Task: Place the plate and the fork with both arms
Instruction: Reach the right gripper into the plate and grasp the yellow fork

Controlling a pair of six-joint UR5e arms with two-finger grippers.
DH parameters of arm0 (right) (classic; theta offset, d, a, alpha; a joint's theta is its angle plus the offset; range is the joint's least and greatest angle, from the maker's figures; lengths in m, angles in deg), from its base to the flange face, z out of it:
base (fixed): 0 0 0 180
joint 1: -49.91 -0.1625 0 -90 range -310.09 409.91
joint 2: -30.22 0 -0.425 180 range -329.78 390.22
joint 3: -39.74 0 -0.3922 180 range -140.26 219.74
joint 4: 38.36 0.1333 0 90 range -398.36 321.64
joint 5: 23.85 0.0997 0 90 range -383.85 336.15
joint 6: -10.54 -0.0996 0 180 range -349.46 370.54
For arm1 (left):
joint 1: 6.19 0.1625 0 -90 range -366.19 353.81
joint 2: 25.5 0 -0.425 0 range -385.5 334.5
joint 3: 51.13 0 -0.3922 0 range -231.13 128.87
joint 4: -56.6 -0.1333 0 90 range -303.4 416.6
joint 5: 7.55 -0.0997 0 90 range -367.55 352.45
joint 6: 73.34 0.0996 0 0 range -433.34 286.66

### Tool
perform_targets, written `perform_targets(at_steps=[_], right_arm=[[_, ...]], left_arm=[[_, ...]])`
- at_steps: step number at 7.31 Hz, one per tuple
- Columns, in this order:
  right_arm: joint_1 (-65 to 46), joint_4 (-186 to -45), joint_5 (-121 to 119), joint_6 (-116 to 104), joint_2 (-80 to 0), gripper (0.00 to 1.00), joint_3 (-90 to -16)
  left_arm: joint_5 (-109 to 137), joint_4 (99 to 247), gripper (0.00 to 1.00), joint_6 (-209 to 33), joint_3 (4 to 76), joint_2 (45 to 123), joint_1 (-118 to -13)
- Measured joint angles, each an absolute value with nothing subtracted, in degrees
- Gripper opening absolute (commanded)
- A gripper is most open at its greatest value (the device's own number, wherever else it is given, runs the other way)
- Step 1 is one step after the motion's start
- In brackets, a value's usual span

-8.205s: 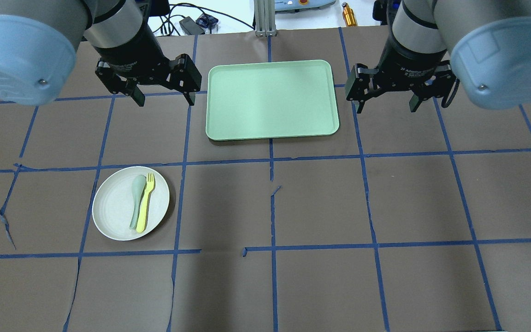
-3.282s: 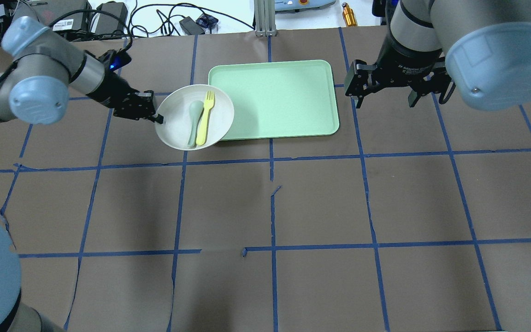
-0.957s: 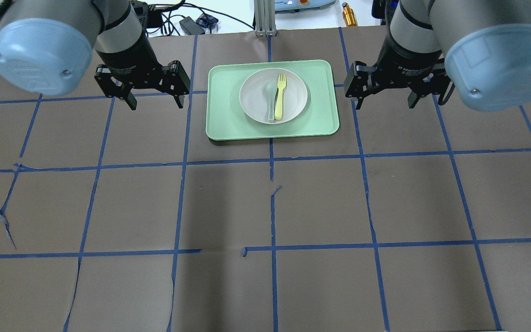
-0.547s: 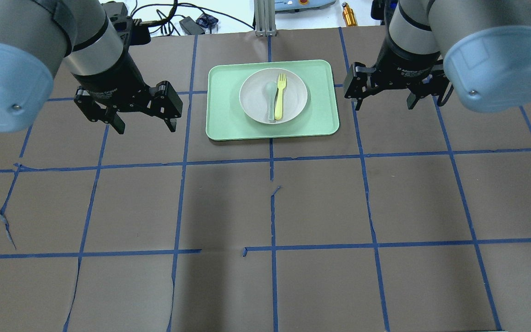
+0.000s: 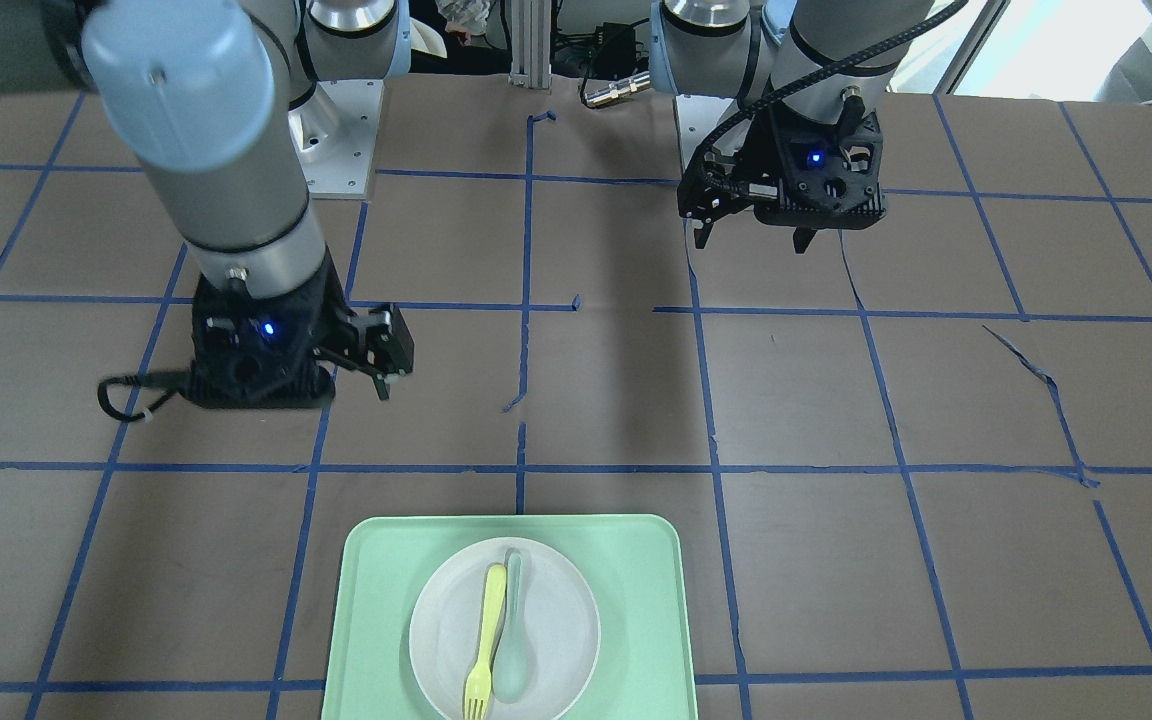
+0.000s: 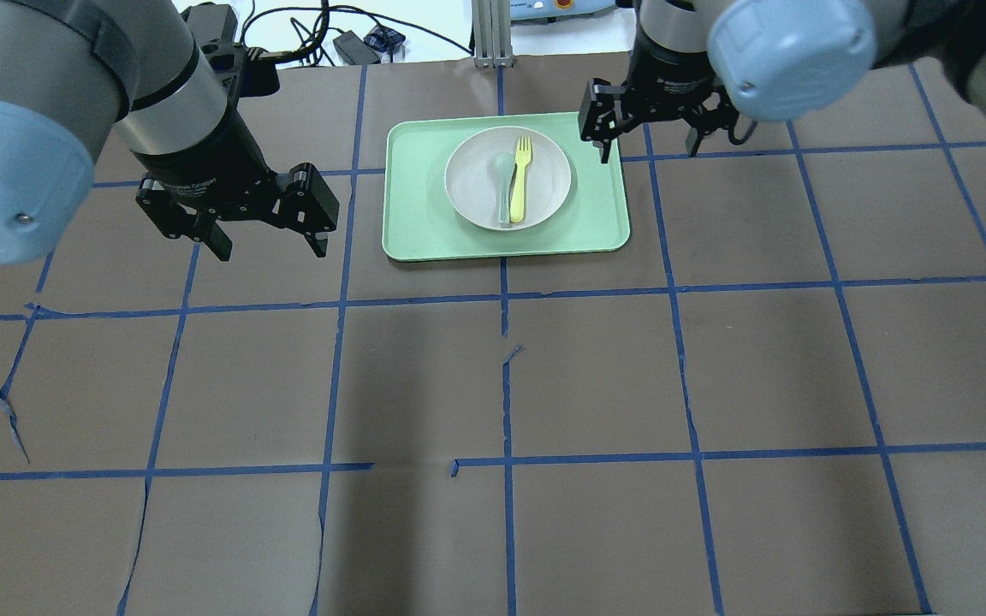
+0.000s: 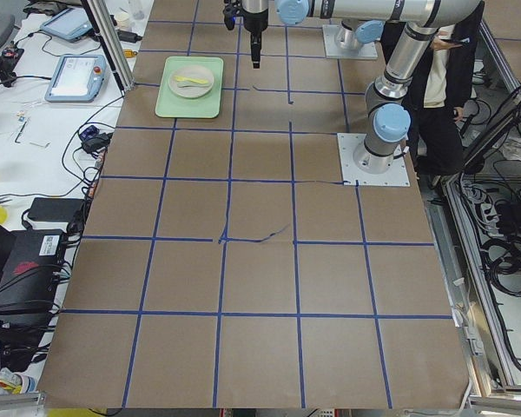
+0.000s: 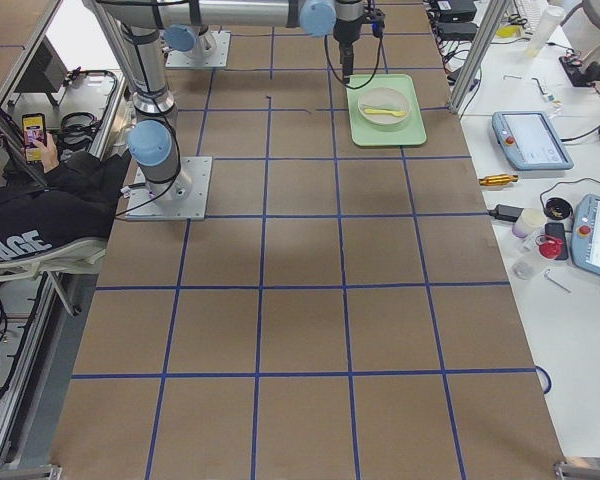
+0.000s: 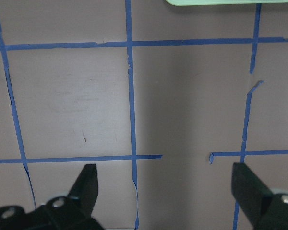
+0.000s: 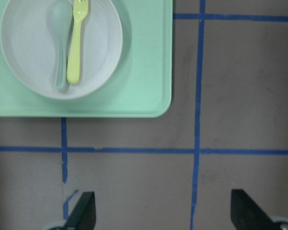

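The off-white plate (image 6: 476,192) sits in the middle of the mint-green tray (image 6: 596,222). The yellow fork (image 6: 520,178) lies in the plate, tines toward the far edge, beside a grey-green spoon (image 6: 503,184). My left gripper (image 6: 272,251) is open and empty, above the table left of the tray. My right gripper (image 6: 649,154) is open and empty, above the tray's right edge. The right wrist view shows the plate (image 10: 101,52), the fork (image 10: 77,43) and the tray (image 10: 149,91) ahead of its open fingers (image 10: 81,213). The left wrist view shows only bare table and a sliver of the tray (image 9: 216,2).
The table is covered in brown paper with a blue tape grid (image 6: 506,295). Cables, power bricks and a gold cylinder (image 6: 649,27) lie beyond the far edge. A metal post (image 6: 489,34) stands behind the tray. A seated person shows in the right side view (image 8: 40,200).
The left gripper carried the plate with fork and spoon onto the tray, let go and drew back. In the last half second the right gripper moved left, over the tray's right edge.
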State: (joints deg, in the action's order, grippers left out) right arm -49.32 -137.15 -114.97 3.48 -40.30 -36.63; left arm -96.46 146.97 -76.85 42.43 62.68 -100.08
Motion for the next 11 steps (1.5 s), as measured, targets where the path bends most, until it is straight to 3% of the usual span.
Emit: perform_targets(at_steps=[2,3,4,7,8,11], right_arm=[[-51.5,-139.3,-113.7,-1.4,-25.8,0.92,-24.1],[-52.4,-143.2,-111.8,-4.2,-21.2,0.86,-22.3],[-53.3,-145.9,-110.8,-6.0,-18.3,0.86,-21.7],[-53.8,-151.5,-112.1,-6.7,-13.3,0.78,-21.8],[-53.8,-152.3,-113.1,-6.7,-12.5,0.68,-22.0],[-53.8,-152.7,-114.5,-7.0,-12.1,0.71,-23.1]], left_arm=[[-96.4,146.9,1.00,-77.0,43.0,63.0,-100.1],[-96.4,146.8,1.00,-77.0,43.3,63.0,-100.1],[-96.4,146.3,1.00,-77.0,43.5,63.2,-100.1],[-96.4,144.4,1.00,-76.9,44.4,63.9,-100.1],[-96.4,143.7,1.00,-76.9,44.9,63.9,-100.1],[-96.4,142.1,1.00,-76.9,45.8,64.0,-100.1]])
